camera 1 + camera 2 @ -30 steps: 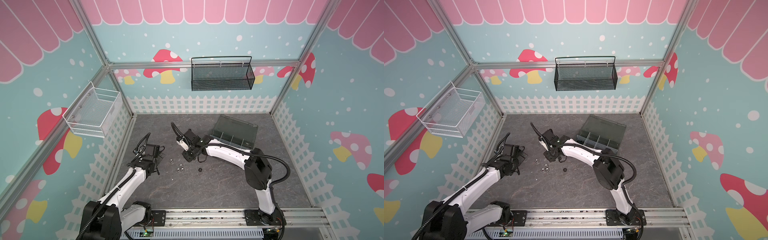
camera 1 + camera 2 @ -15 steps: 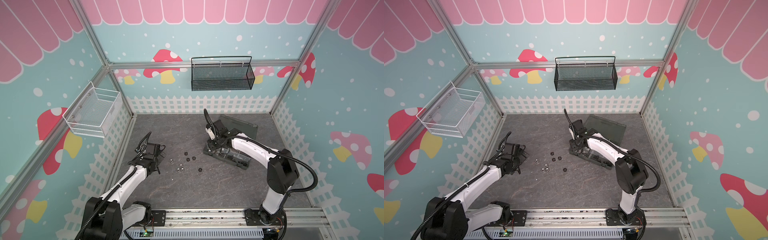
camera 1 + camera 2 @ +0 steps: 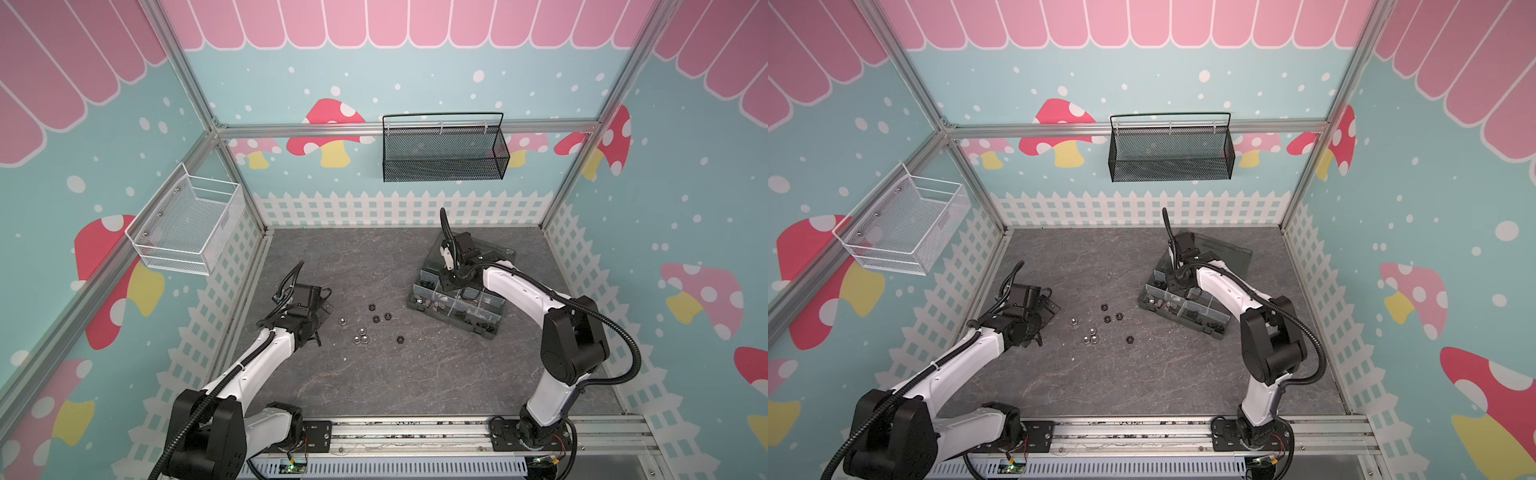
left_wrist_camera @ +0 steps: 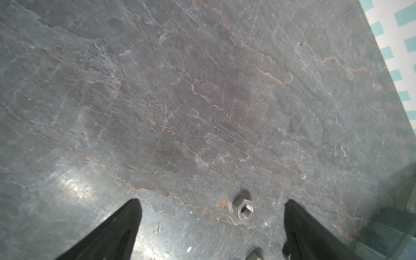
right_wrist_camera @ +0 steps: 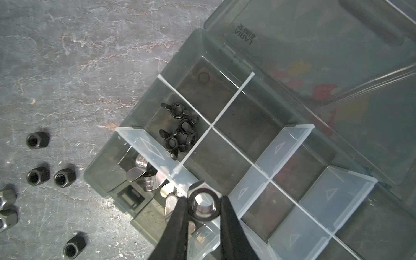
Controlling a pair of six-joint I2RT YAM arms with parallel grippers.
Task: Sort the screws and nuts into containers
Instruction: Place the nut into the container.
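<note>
The jaws of the right gripper [image 5: 203, 198] clamp a silver hex nut [image 5: 210, 215], its hole running along the fingers. It hangs over a pale divider [image 5: 177, 171] of the organizer box [image 5: 146, 108], between the silver wing nuts [image 5: 144, 173] and an empty cell. The left gripper [image 4: 211, 202] gapes wide, and a silver hex nut [image 4: 244, 209] lies on the table [image 4: 202, 90] between its fingers.

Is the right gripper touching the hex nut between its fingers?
Touching. In the right wrist view, both fingers of the right gripper press against the hex nut, no gap.
</note>
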